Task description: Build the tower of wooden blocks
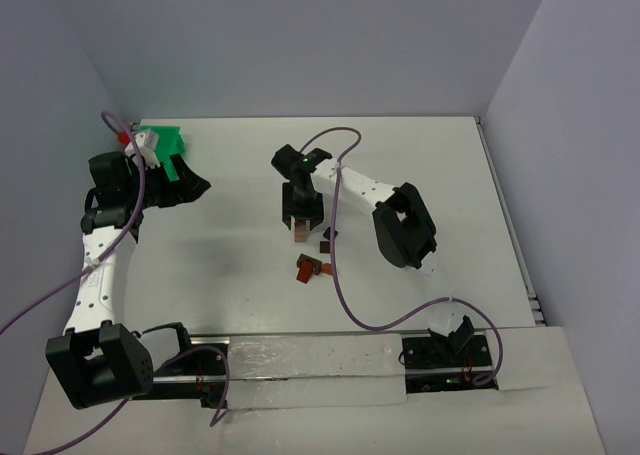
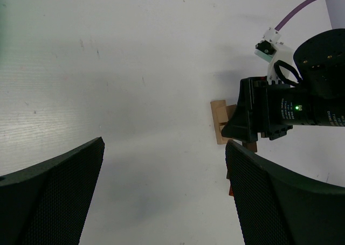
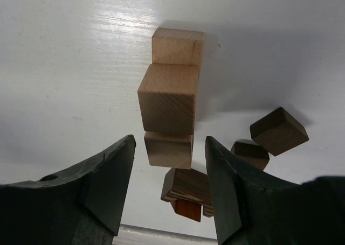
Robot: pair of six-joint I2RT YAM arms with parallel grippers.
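Note:
A small stack of light tan wood blocks (image 3: pixel 168 97) stands on the white table, one cube resting on two lower blocks. My right gripper (image 3: pixel 170 142) hangs just above it, open, with a gap on each side of the nearest tan block (image 3: pixel 168 149). In the top view this gripper (image 1: pixel 300 223) covers most of the stack (image 1: pixel 299 234). Dark brown blocks (image 3: pixel 278 131) and a reddish-brown one (image 3: pixel 188 209) lie loose beside it. My left gripper (image 2: pixel 164 196) is open and empty, far to the left (image 1: pixel 185 185).
A bright green tray (image 1: pixel 160 140) sits at the back left behind the left arm. Loose blocks (image 1: pixel 306 268) lie in front of the stack. A purple cable (image 1: pixel 345 295) loops across the table near them. The left wrist view shows the right gripper's body (image 2: pixel 280 113) over the tan stack (image 2: pixel 220 121).

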